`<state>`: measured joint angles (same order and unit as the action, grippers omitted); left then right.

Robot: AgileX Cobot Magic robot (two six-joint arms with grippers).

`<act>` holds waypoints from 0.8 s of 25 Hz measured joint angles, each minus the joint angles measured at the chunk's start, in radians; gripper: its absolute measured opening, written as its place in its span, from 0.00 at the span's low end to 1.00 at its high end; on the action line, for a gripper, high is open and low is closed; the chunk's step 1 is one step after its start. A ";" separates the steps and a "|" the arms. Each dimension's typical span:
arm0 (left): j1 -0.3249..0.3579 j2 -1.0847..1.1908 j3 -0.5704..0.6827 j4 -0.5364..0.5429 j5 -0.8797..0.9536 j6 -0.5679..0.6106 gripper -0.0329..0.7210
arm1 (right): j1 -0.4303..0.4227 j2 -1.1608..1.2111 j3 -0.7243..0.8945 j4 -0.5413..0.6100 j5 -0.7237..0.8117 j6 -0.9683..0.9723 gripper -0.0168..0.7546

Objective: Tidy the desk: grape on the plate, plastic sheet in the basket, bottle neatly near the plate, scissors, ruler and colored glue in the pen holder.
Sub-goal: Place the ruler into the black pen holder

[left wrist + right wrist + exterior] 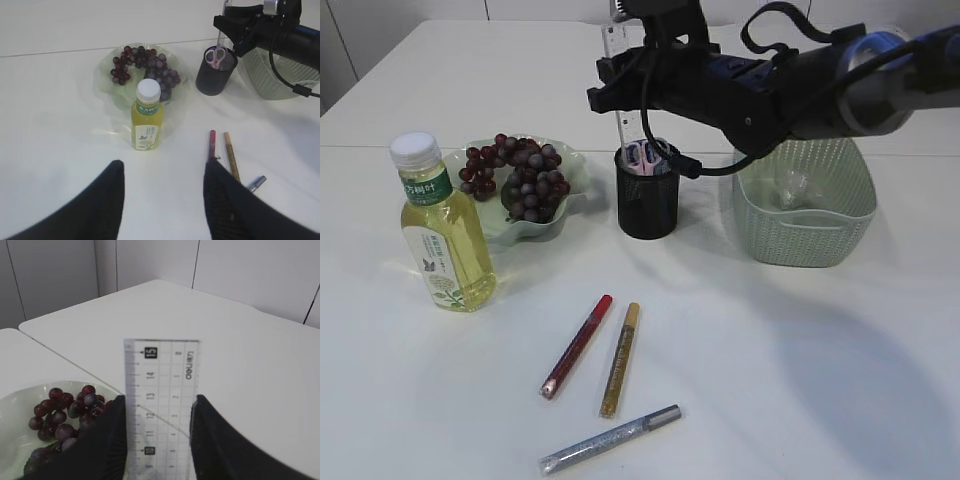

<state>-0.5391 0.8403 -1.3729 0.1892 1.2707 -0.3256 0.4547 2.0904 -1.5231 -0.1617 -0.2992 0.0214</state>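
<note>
Right end effector (pixel 156 440), upper centre: clamped on clear ruler (pixel 161 405), upright above black pen holder (pixel 648 192) | left end effector (pixel 165 200): fingers apart, empty | three glue pens (pixel 620 358): lower-centre table (pixel 820 370).

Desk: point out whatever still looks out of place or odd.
Three glue pens lie loose on the table in front of the pen holder, not in it. The ruler is upright in the right gripper, over the holder. Nothing looks spilled or damaged.
</note>
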 joint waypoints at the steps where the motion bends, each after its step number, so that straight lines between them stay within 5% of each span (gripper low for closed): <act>1: 0.000 0.000 0.000 0.000 0.000 0.000 0.54 | -0.002 0.002 0.000 0.004 0.000 -0.010 0.41; 20: 0.000 0.000 0.000 0.005 0.000 0.000 0.54 | -0.023 0.029 0.000 0.042 -0.021 -0.052 0.41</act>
<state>-0.5391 0.8403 -1.3729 0.1941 1.2707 -0.3256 0.4317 2.1193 -1.5231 -0.1202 -0.3200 -0.0306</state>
